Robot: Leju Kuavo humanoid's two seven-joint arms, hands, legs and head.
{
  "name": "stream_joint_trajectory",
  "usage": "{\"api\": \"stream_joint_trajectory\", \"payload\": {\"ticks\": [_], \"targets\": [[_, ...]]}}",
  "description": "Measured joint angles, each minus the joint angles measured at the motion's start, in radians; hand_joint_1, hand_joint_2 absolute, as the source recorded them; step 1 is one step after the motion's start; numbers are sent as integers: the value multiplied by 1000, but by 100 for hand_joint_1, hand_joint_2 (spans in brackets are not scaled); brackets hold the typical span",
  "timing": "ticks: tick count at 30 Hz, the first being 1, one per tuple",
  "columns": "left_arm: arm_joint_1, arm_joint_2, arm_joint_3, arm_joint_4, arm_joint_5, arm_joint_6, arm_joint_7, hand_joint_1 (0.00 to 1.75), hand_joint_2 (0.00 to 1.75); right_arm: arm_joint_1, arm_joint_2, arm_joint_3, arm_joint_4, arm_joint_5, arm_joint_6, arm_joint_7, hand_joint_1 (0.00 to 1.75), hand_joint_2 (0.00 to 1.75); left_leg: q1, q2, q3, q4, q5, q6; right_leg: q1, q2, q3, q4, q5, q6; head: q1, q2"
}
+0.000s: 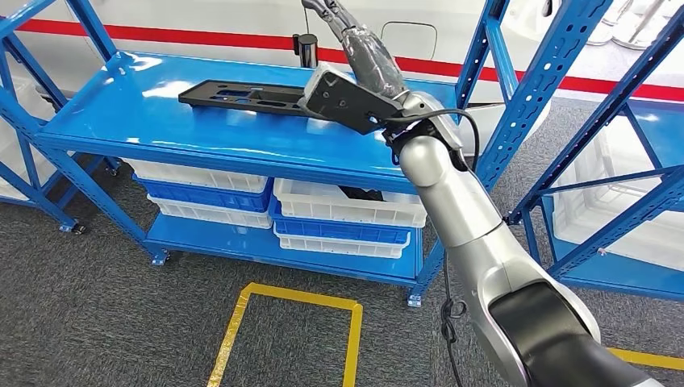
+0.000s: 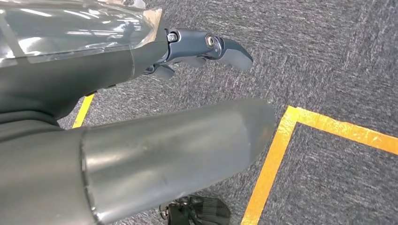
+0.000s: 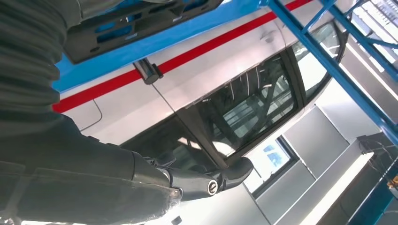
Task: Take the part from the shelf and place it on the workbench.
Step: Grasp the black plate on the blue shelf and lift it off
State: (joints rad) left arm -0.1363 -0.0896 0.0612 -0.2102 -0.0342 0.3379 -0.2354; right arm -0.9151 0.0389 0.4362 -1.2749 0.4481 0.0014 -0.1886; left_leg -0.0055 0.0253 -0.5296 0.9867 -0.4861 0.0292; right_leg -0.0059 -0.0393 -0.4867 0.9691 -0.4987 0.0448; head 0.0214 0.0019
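Our right hand [image 1: 367, 52] at one o'clock above the black part [image 1: 242, 97] on the blue shelf [image 1: 161, 129], fingers [image 3: 225, 176] apart, holding nothing.

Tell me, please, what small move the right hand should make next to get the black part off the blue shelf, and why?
Probably lower the right hand onto the near end of the black part and close its fingers. The part lies flat on the blue shelf, and the hand is raised above its right end; no frame shows a grip on it. The left hand hangs over the carpet, holding nothing.
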Motion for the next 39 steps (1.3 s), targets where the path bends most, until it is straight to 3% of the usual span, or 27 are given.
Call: {"api": "stream_joint_trajectory", "payload": {"ticks": [9, 16, 26, 29, 31, 34, 35, 36, 37, 39], "targets": [[-3, -6, -19, 0, -36, 7, 20, 0, 0, 42, 6, 66, -19, -26, 53, 31, 0, 175, 0, 0, 0, 0, 0, 0, 0, 0, 0, 0, 0, 0, 0, 0], [-15, -15, -37, 0, -65, 7, 46, 0, 0, 68, 62, 188, 29, 19, -2, 62, 0, 175, 0, 0, -1, 0, 0, 0, 0, 0, -2, 2, 0, 0, 0, 0], [-33, -17, -53, 0, -88, 2, 69, 0, 0, 51, 124, 238, 111, 42, -32, 119, 0, 175, -5, -2, -9, 7, -1, 1, -7, -1, -4, 1, 3, 5, 0, 0], [-38, -17, -52, 0, -89, 2, 74, 0, 0, 44, 145, 243, 144, 49, -45, 119, 0, 175, -1, -6, -9, 4, 3, 8, -7, -3, -8, 1, 2, 10, 0, 0], [-42, -18, -52, 0, -90, 2, 75, 0, 0, 39, 153, 243, 157, 49, -49, 119, 0, 175, 6, -8, -4, -4, 11, 18, -9, 8, -37, 52, -22, 8, 1, 0], [-45, -20, -52, 0, -90, 2, 76, 0, 0, 35, 155, 243, 177, 49, -52, 119, 0, 175, 9, -17, -6, -6, 16, 25, -11, 29, -156, 264, -85, 4, 2, 0], [-45, -21, -52, 0, -90, 2, 76, 0, 0, 37, 154, 244, 183, 49, -52, 119, 0, 175, 9, -21, -6, -6, 15, 24, -11, 31, -190, 314, -90, 7, 2, 0], [-45, -21, -52, 0, -90, 2, 76, 0, 0, 38, 153, 244, 189, 49, -52, 119, 0, 175, 9, -25, -5, -5, 14, 23, -10, 33, -208, 325, -79, 13, 2, 0], [-45, -21, -52, 0, -90, 2, 77, 0, 0, 38, 153, 243, 193, 49, -53, 119, 0, 175, 9, -29, -3, -5, 13, 21, -11, 34, -203, 288, -49, 21, 2, 0], [-46, -21, -52, 0, -90, 3, 78, 0, 0, 35, 155, 243, 202, 50, -55, 119, 0, 175, 8, -36, 2, -4, 7, 13, -12, 34, -157, 144, 30, 33, 2, 0]]}}
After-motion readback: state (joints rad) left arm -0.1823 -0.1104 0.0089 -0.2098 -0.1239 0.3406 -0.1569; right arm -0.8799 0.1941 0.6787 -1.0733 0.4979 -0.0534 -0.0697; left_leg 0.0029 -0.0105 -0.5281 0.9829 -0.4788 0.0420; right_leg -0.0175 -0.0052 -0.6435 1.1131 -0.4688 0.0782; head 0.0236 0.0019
